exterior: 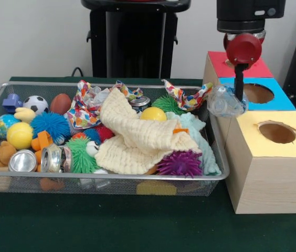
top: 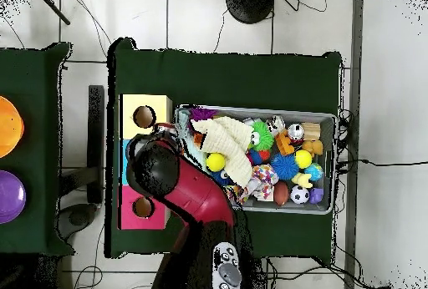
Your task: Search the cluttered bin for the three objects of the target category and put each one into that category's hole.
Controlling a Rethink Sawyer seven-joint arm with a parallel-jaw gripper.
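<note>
My gripper hangs from the red wrist and is shut on a crushed clear plastic bottle. The bottle hangs just left of the round hole in the blue-topped box, over the gap between the box and the wire mesh bin. I see no other clear bottle in the bin; a cream cloth covers its middle. In the overhead view the arm hides the gripper, the bottle and most of the blue top. The bin lies to the arm's right.
The red-topped box stands behind the blue one and the yellow-topped box in front. The bin holds silver cans, spiky balls, toy balls and patterned cloths. An orange bowl and a purple bowl sit on a side table.
</note>
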